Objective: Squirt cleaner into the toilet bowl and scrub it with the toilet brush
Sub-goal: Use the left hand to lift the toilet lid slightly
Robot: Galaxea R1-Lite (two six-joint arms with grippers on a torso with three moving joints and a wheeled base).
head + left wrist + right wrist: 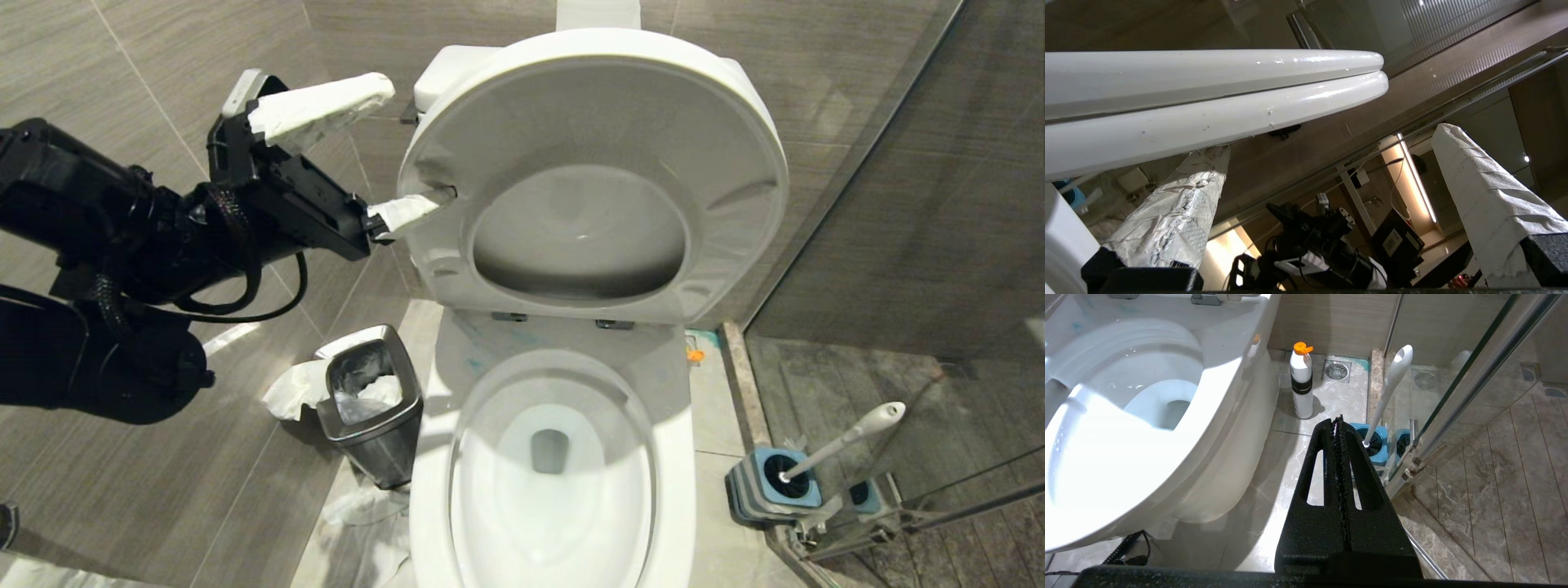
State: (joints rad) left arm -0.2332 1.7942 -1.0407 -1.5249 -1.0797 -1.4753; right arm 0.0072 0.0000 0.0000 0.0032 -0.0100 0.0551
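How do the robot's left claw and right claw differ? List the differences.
Left claw stands wide open; right claw is shut. Left claw's fingers are wrapped in white paper; right claw's are bare black. Left claw is up beside the raised white plastic toilet seat; right claw points down at the floor near the white-handled toilet brush. Both hold nothing.

The toilet bowl (678,457) was glossy white, with faint turquoise smears of cleaner (473,339) behind its opening. The toilet brush (849,437) had a white-grey handle; its holder (763,490) was blue-topped grey. Wall tiles (147,49) were streaked grey-brown.
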